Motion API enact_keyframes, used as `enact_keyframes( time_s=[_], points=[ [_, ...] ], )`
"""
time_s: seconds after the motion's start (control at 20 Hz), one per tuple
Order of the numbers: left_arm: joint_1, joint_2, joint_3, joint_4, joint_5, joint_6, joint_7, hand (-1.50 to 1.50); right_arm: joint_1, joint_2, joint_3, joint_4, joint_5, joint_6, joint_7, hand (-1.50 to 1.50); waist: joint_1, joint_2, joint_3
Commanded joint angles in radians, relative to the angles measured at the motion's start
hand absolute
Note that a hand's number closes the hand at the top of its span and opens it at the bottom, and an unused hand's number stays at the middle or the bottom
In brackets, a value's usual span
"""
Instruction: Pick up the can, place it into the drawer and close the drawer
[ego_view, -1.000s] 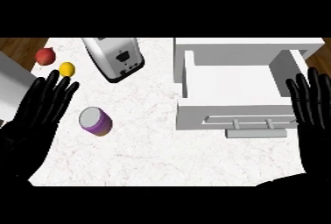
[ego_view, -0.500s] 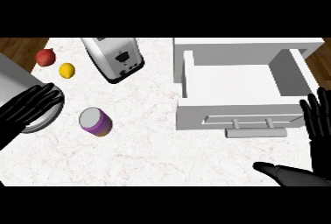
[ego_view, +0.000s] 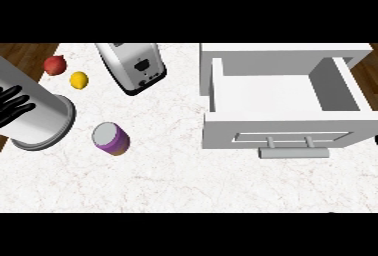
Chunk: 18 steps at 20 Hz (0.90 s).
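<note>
While the left hand shows at the view's left edge, its black fingers lie spread around a large grey container. Just right of those fingers and slightly below, the can rests on the marble surface, purple with a pale top. Well to the right, the white drawer stands open.

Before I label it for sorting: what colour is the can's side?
Purple, with a pale grey top; the can shows in the head view.
</note>
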Motion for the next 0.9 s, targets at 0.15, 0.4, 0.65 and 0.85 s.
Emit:
enact_keyframes(
  time_s=[0.15,0.4,0.65,0.85],
  points=[
    [-0.047,0.073,0.015,0.132,0.167,-0.02,0.103,-1.5,0.063,-0.012,-0.089,0.024,-0.082,0.099,-0.057,-1.5,0.002,0.0,0.0],
    [-0.078,0.111,-0.069,0.166,0.359,0.052,0.238,-1.5,0.042,-0.069,-0.184,0.084,-0.156,0.153,-0.065,-1.5,0.004,-0.001,0.001],
    [-0.172,0.068,-0.093,0.298,0.316,0.015,0.281,-1.5,0.089,-0.036,-0.193,-0.005,-0.178,0.165,-0.02,-1.5,-0.004,0.002,0.0],
    [-0.145,0.01,-0.123,0.188,0.329,0.11,0.325,-1.5,0.081,-0.038,-0.239,0.026,-0.213,0.204,-0.039,-1.5,0.002,0.0,0.0]
  ],
)
